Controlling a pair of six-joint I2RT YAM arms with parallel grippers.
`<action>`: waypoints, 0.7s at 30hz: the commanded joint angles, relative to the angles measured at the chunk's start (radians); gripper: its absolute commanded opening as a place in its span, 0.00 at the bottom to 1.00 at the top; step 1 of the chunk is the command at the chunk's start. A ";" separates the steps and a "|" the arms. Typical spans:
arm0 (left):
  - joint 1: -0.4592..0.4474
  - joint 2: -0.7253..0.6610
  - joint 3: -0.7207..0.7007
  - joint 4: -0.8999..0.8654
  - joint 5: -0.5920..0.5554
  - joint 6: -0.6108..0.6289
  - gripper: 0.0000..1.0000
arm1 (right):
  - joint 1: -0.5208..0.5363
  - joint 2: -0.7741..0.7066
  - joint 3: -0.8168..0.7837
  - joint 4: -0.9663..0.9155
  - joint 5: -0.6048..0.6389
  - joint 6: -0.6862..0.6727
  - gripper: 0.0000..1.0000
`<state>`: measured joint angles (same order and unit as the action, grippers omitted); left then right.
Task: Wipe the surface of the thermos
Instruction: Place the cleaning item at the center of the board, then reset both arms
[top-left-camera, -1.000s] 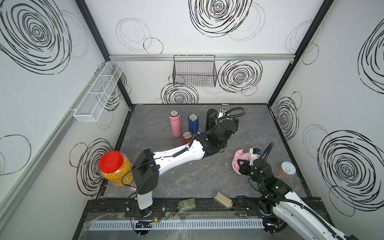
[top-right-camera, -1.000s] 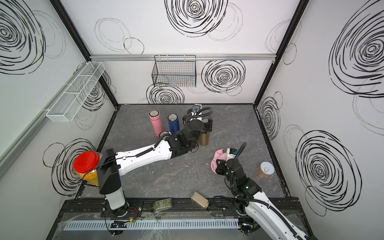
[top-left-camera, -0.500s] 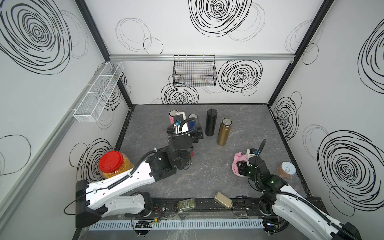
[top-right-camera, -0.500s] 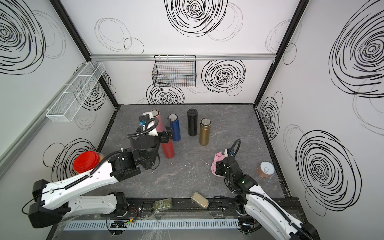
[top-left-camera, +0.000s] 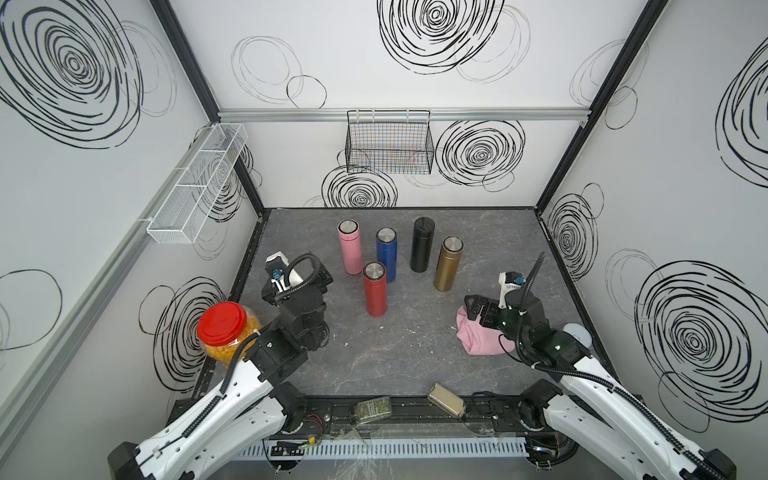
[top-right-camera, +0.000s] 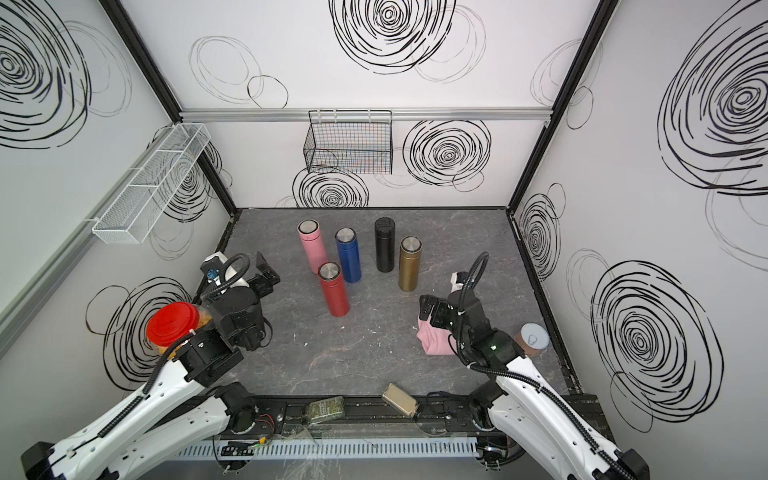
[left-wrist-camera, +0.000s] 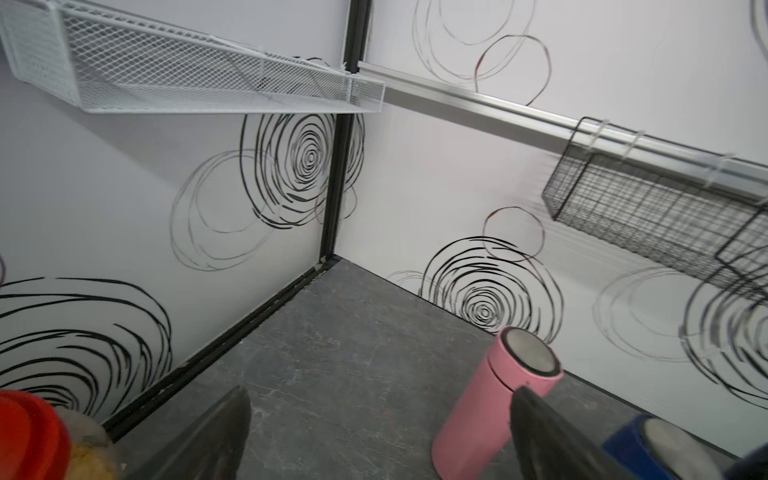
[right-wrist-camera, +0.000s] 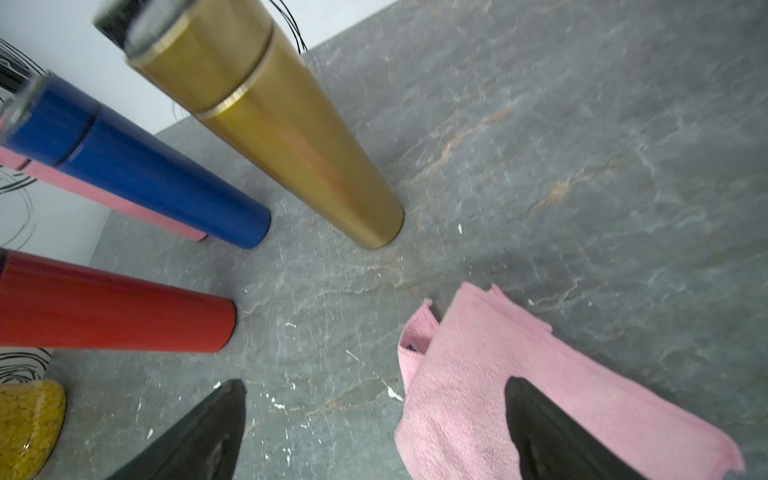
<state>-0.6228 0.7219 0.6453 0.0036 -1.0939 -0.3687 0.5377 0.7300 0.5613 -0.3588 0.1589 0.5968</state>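
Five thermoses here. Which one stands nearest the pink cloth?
The gold thermos, at the group's edge toward the pink cloth. The red thermos, blue thermos, pink thermos and black thermos all stand farther from it.

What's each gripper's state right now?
Left gripper: open, empty.
Right gripper: open, one finger over the pink cloth, not gripping it.

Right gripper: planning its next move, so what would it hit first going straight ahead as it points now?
Likely the bare table beside the pink cloth, well short of the gold thermos; depth is unclear.
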 joint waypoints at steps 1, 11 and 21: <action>0.096 -0.016 -0.081 0.146 0.116 0.104 0.99 | -0.027 0.040 0.087 -0.083 0.073 -0.053 1.00; 0.360 0.072 -0.366 0.636 0.326 0.284 0.99 | -0.295 0.049 0.100 0.123 -0.072 -0.154 1.00; 0.579 0.539 -0.444 1.053 0.627 0.235 1.00 | -0.349 0.167 0.030 0.371 0.150 -0.233 1.00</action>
<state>-0.0643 1.2026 0.2020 0.8352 -0.6060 -0.1223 0.2031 0.8867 0.6323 -0.1211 0.1959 0.4088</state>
